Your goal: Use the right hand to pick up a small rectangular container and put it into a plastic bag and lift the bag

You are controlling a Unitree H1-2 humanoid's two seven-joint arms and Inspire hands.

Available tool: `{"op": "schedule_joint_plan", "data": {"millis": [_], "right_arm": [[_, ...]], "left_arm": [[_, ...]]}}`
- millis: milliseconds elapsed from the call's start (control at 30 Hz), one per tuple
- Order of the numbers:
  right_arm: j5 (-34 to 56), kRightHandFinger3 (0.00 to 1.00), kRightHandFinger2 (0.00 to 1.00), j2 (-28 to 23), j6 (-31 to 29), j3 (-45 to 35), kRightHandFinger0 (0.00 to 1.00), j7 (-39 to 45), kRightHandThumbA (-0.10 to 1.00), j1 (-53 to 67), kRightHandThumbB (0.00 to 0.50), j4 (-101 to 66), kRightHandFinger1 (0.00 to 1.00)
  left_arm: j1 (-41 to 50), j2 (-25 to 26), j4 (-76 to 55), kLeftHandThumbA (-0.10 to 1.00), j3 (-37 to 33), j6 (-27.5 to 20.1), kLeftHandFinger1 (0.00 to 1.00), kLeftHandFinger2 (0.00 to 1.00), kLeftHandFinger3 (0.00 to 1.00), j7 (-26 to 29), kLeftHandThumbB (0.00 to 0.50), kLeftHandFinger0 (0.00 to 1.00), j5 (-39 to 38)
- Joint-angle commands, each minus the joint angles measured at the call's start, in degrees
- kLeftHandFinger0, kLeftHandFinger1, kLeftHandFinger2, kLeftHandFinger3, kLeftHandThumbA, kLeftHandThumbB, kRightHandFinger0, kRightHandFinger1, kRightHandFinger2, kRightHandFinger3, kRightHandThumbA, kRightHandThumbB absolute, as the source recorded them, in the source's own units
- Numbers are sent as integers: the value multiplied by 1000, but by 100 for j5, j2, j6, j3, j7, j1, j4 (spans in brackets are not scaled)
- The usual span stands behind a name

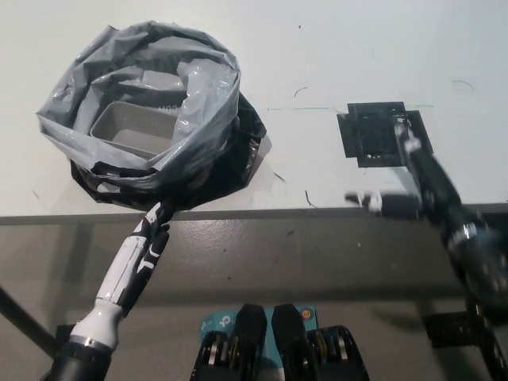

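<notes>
White table (pixel 317 48) | one bag (pixel 143 103), one container (pixel 131 127) inside | right robot hand (pixel 417 178) spread, empty | left robot hand (pixel 147 238): grip unclear

We see the left hand (pixel 141 252) as a slim white shape with black parts between its segments, and black marks run along the fingers. Below it, the white forearm becomes wider and ends in a pale grey ring, then a dark rounded sleeve begins (near the bottom edge of the picture). The right hand (pixel 417 181) is black and blurred; we can only make out thin dark fingers with small white tips. Its wrist carries a shiny metal ring, and behind that the arm is black and bulky.
</notes>
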Motion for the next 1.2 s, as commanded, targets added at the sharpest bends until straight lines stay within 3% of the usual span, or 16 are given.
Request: {"op": "schedule_joint_plan", "data": {"millis": [0,33,133,167,200,233,367,400,433,667,700,800,1000,1167], "right_arm": [[1194,1000,1000,202,-1639,-306,1000,-286,1000,1129,394,-5368,1000],[1044,1000,1000,360,-1585,-300,1000,-308,1000,1188,429,-5116,1000],[702,1000,1000,526,-1735,-385,1000,-359,1000,1225,424,-4570,1000],[604,1000,1000,582,-1986,-456,1000,-389,1000,1191,357,-4094,1000],[577,1000,1000,610,-2104,-490,1000,-398,1000,1170,256,-3870,1000],[479,1000,1000,666,-2332,-546,1000,-440,1000,1121,328,-3412,1000],[-90,1000,1000,717,-2863,-582,1000,-592,1000,1168,306,-2092,1000],[-90,1000,1000,717,-2863,-582,1000,-592,1000,1168,306,-2092,1000],[-207,1000,1000,690,-2900,-538,1000,-607,1000,1187,260,-1465,1000],[-96,1000,1000,580,-2628,-444,1000,-327,1000,1447,277,-466,1000],[-71,1000,1000,599,-2606,-443,1000,-303,1000,1580,245,-506,1000],[-93,1000,1000,608,-2677,-415,1000,-262,1000,1761,240,-487,1000],[-257,1000,1000,650,-2788,-312,1000,-201,977,1949,257,-470,1000],[-327,1000,1000,680,-2868,-284,1000,-156,967,1899,313,-397,1000]], "left_arm": [[-930,223,-200,1000,59,-261,1000,1000,1000,-94,185,1000,18],[-927,230,-214,1000,60,-224,1000,1000,1000,-94,182,1000,31],[-913,215,-226,1000,48,-209,1000,1000,1000,-93,178,1000,40],[-901,201,-233,1000,37,-190,1000,1000,1000,-95,180,1000,42],[-898,197,-236,1000,35,-181,1000,1000,1000,-97,181,1000,37],[-899,192,-230,1000,34,-180,1000,1000,1000,-97,182,1000,31],[-675,181,-266,1000,8,-220,1000,1000,1000,-108,186,1000,16],[-675,181,-266,1000,8,-220,1000,1000,1000,-108,186,1000,16],[-575,147,-258,1000,-11,-278,1000,1000,1000,-97,181,1000,8],[-111,155,-394,994,-58,-332,1000,1000,1000,-112,188,1000,31],[-1,143,-429,983,-83,-321,1000,1000,1000,-128,189,1000,22],[156,129,-454,965,-107,-365,1000,1000,1000,-139,184,1000,-21],[353,152,-498,933,-136,-394,1000,1000,1000,-145,196,1000,-40],[362,159,-493,920,-121,-345,1000,1000,1000,-155,197,1000,-65]]}}
